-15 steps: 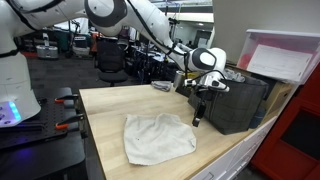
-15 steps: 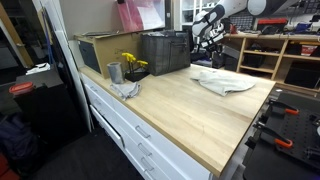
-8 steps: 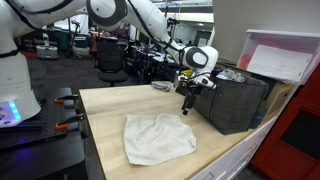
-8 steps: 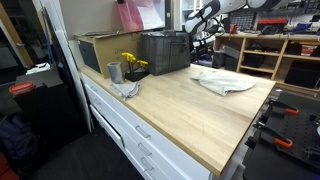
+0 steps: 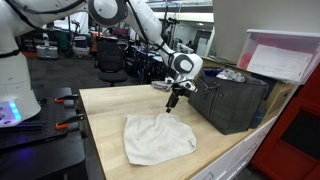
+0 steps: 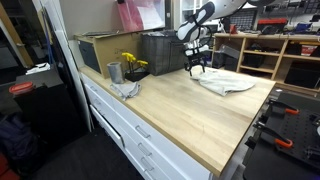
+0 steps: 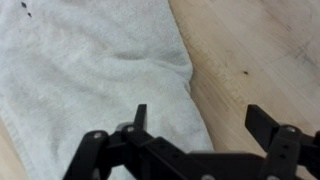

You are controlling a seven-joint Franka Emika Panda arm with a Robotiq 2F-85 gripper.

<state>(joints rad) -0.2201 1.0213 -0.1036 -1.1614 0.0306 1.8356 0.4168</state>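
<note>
While the end effector (image 5: 172,103) hangs with its fingers spread apart and nothing between them, the white towel (image 5: 158,138) lies rumpled on the wooden tabletop (image 5: 110,110) just below it. The end effector is over the towel's corner nearest the black crate (image 5: 235,100), and the cloth's longer stretch seems to run away from that crate. In the wrist view the towel's border passes between the two fingers, with cloth under one and bare wood under the other. Nothing stands between end effector and towel, the crate is close beside the arm, and a metal cup (image 6: 114,72) with a grey rag (image 6: 125,89) sits well apart.
</note>
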